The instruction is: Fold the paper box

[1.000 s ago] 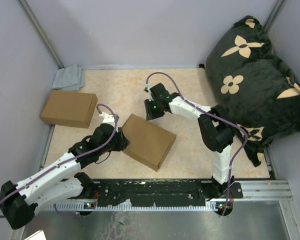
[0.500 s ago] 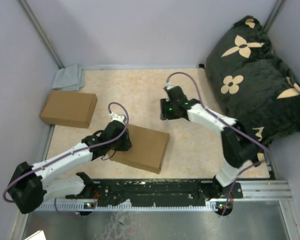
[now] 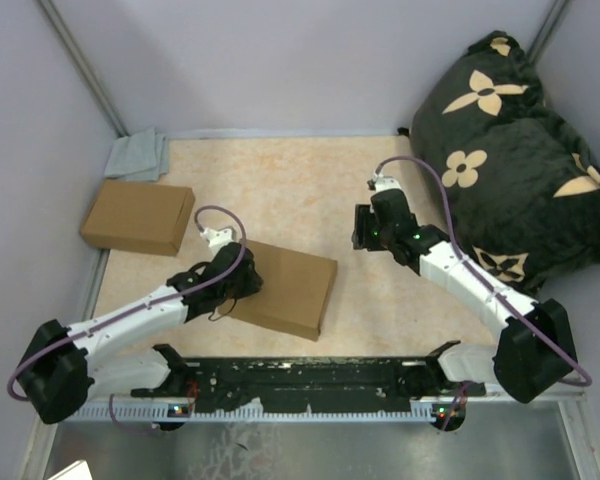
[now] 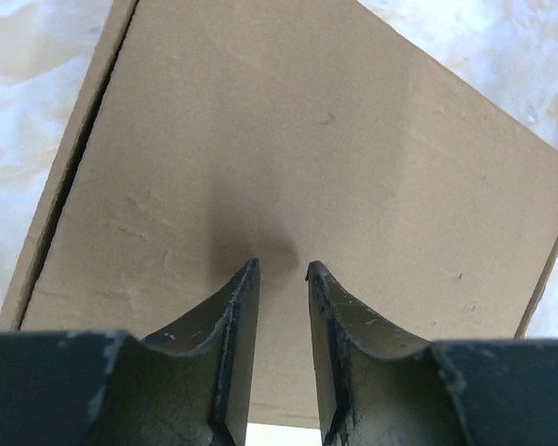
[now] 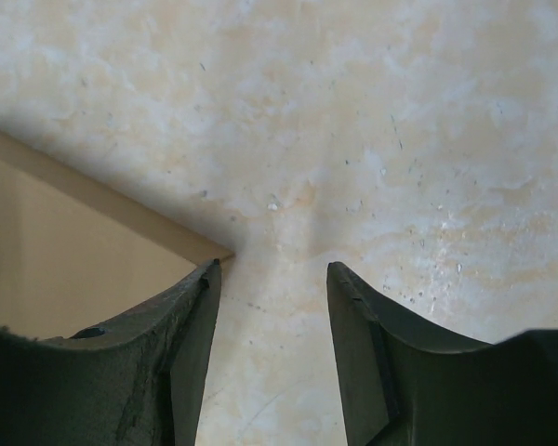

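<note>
Table (image 3: 280, 170): we see a pale marbled top, and everything below rests on it.
Pillow (image 3: 510, 140): black with tan flowers, heaped at the right edge, well apart from the work.
Paper box (image 3: 292, 288): it lies askew in the near left-centre of the table, already a shallow closed shape with its lid down. We judge the folding nearly finished.
Other box (image 3: 137, 217): ready-made, parked far left and out of the arms' way.
Left gripper (image 4: 280, 269): its jaws are narrowly parted with nothing between them, tips down on the lid near its left end. We read this as pressing the lid to seat it (contact looks likely from the shadow under the tips).
Right gripper (image 5: 273, 267): spread and empty above bare table, just off the box's corner, leaving the lid free.
Cloth (image 3: 138, 155): grey, folded flat in the far left corner.
</note>
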